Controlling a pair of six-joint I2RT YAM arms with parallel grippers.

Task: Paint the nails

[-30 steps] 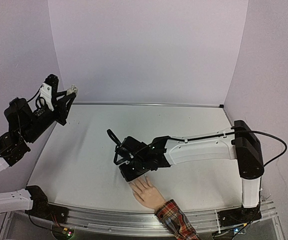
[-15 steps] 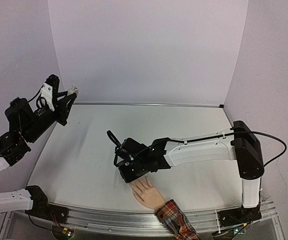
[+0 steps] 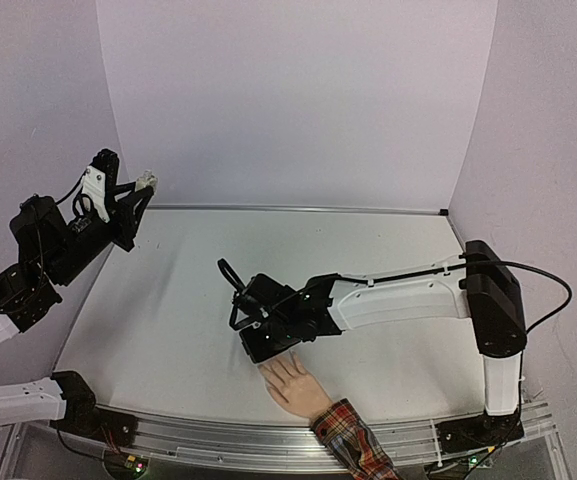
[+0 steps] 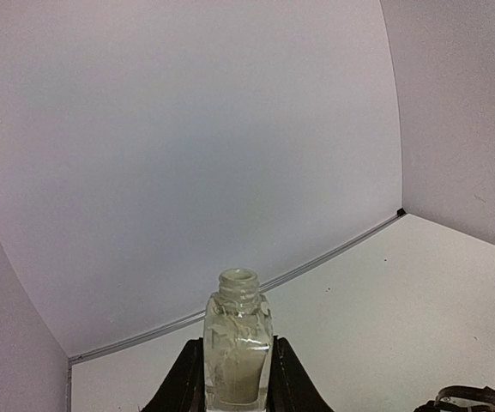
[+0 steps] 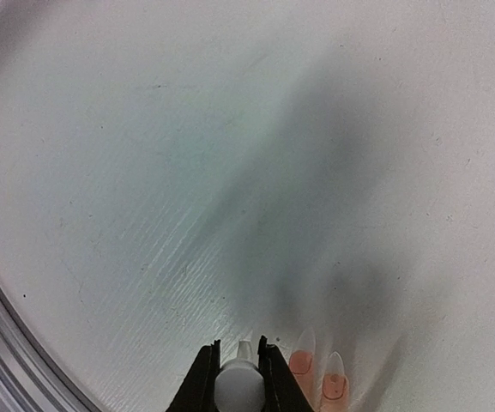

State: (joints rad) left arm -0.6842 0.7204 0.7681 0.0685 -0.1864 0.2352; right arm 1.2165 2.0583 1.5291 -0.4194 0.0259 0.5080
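Note:
The flesh-coloured mannequin hand (image 3: 294, 386) with a red plaid cuff (image 3: 353, 441) lies palm down at the table's near edge. My right gripper (image 3: 259, 346) hovers over its fingertips, shut on the white brush cap (image 5: 237, 388). In the right wrist view two long pale nails (image 5: 304, 344) show just right of the cap, and a third pale tip (image 5: 245, 348) pokes out beyond it. My left gripper (image 3: 142, 184) is raised at the far left, shut on the small open polish bottle (image 4: 238, 350), which stands upright with no cap.
The white table (image 3: 388, 250) is bounded by lilac walls behind and at both sides. A metal rail (image 3: 218, 440) runs along the near edge. The right arm (image 3: 398, 295) stretches across the table's middle.

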